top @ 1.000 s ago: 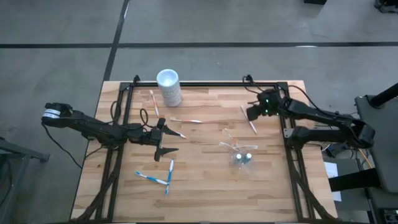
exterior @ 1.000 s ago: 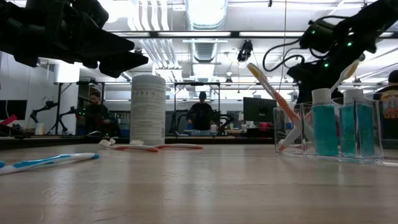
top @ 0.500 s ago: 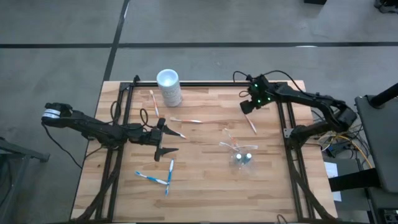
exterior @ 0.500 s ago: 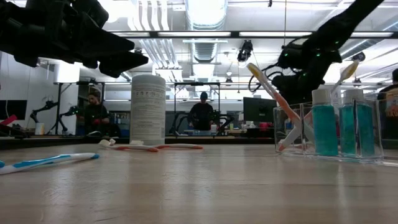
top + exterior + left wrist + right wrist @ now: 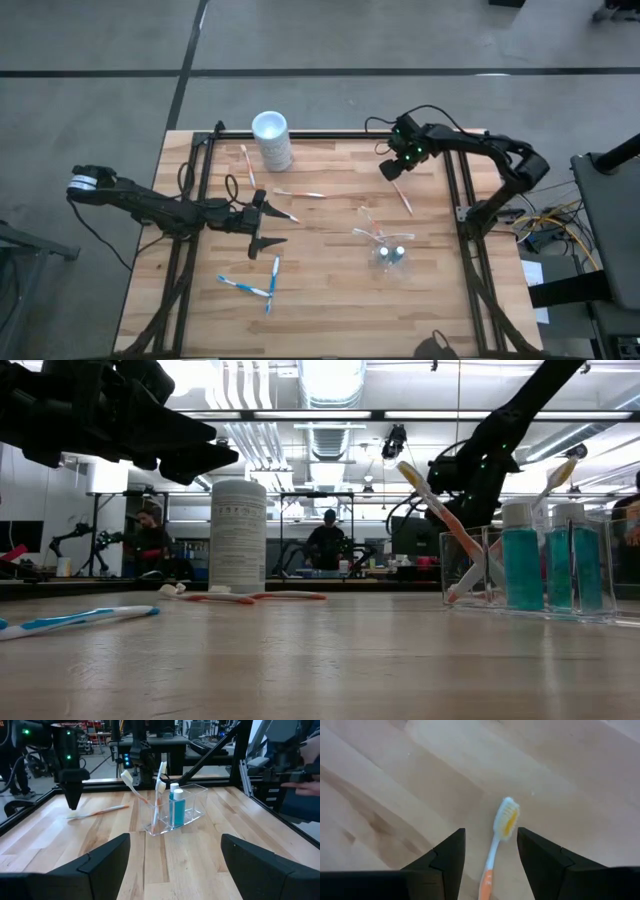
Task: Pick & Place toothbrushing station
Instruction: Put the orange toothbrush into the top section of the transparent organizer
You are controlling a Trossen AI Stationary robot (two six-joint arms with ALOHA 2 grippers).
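Now the right gripper [image 5: 490, 857] is hanging open over an orange-and-white toothbrush [image 5: 499, 840] lying on the bench [image 5: 330, 290], near the clear holder [image 5: 385, 245]. Thin brush could be slipping sideways. Left gripper [image 5: 262, 222] is waiting wide.

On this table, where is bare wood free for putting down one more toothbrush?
Free: the strip in front of the clear holder, and the corner left of the blue toothbrushes. Crowded: around the white cup, the orange toothbrush under the right claw, and the left claw.
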